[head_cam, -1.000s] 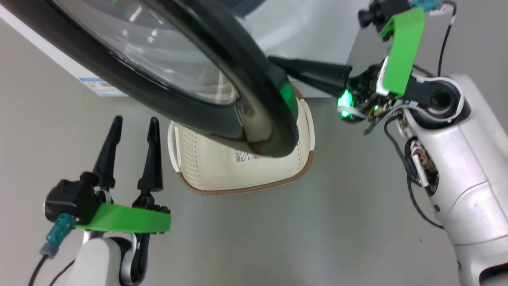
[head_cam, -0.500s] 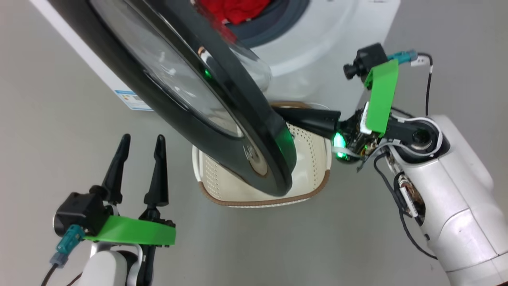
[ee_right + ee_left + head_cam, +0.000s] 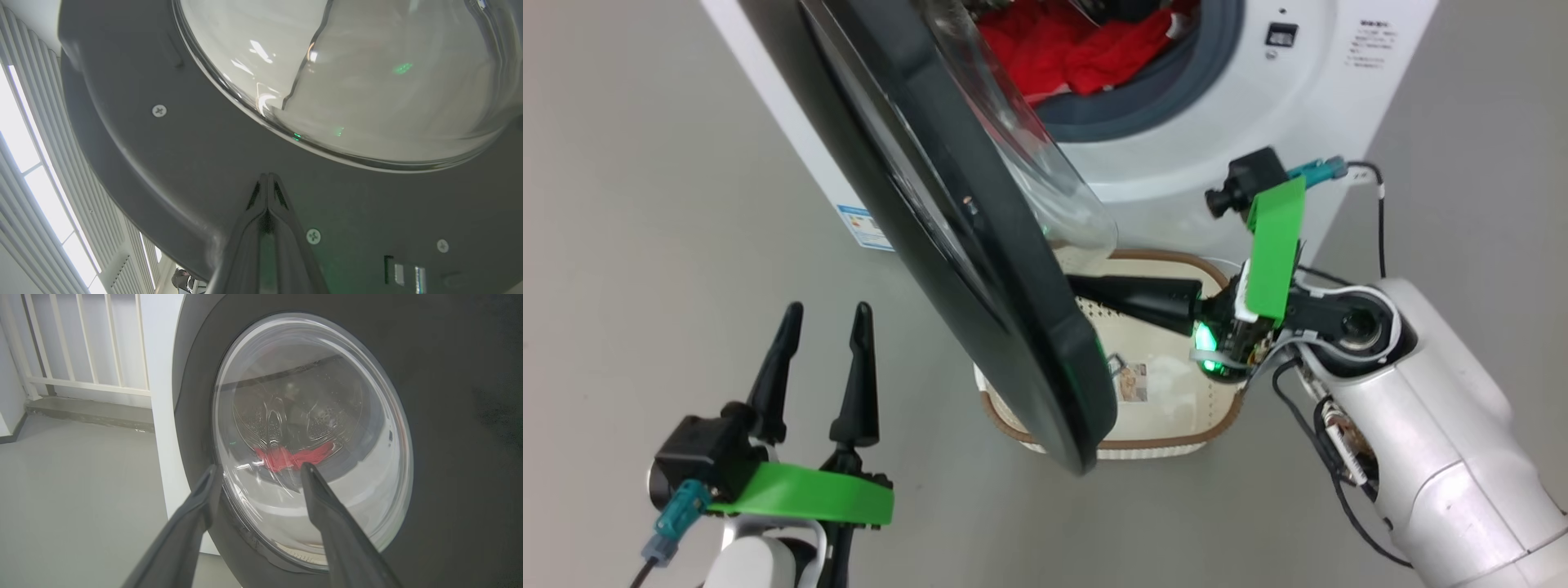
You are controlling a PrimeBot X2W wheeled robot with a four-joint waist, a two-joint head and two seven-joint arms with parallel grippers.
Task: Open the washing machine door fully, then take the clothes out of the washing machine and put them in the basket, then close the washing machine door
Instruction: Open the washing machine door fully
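The washing machine door (image 3: 980, 269), a black rim with a clear bulging window, stands swung out and is seen nearly edge-on in the head view. Behind it the white washing machine (image 3: 1258, 122) holds the red clothes (image 3: 1086, 53) in its drum. The cream basket (image 3: 1168, 392) sits on the floor below the door. My right gripper (image 3: 1082, 286) is shut, tips against the door's inner side, over the basket; the right wrist view shows this gripper (image 3: 267, 176) touching the dark rim under the window. My left gripper (image 3: 827, 314) is open and empty, left of the door, facing its outer window (image 3: 310, 433).
Grey floor spreads to the left and in front. A paper label (image 3: 1131, 382) lies on the basket's bottom. A sticker (image 3: 866, 229) marks the machine's side panel. A white railing (image 3: 81, 343) stands behind the machine's left side.
The head camera has shifted, bringing the drum and red clothes into view. The door has swung wider, with my shut right gripper staying against its inner side. The left gripper stays open.
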